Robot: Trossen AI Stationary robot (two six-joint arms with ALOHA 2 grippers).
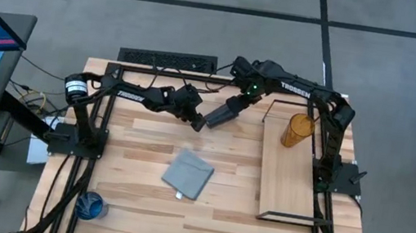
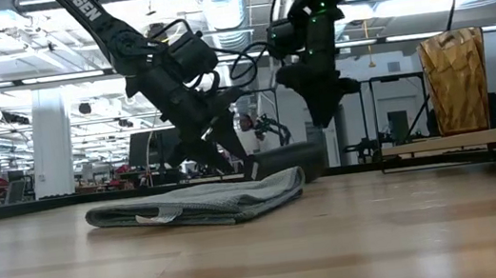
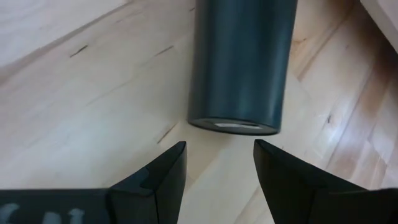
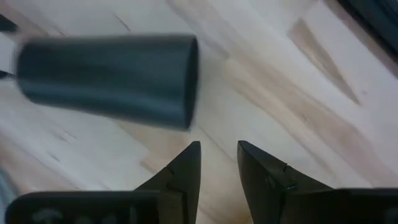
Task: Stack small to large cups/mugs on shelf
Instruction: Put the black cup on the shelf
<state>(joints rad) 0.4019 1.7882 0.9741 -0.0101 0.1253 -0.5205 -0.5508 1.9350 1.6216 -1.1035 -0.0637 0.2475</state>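
On the light wood tabletop (image 1: pixel 137 205), a short blue cup (image 1: pixel 90 205) stands near the front left corner. The left gripper (image 3: pixel 217 165), fingers parted, sits just beside the black cup (image 1: pixel 221 113), lying on its side. The right gripper (image 4: pixel 219 163), narrowly open, hovers by its rim. The amber tumbler (image 1: pixel 298 130) stands upright on the shelf (image 1: pixel 290 178).

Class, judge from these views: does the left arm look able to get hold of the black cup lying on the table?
Probably yes. The black cup lies on its side just ahead of the left gripper, whose fingers are open with bare table between. The right gripper hovers close beside and might crowd it.
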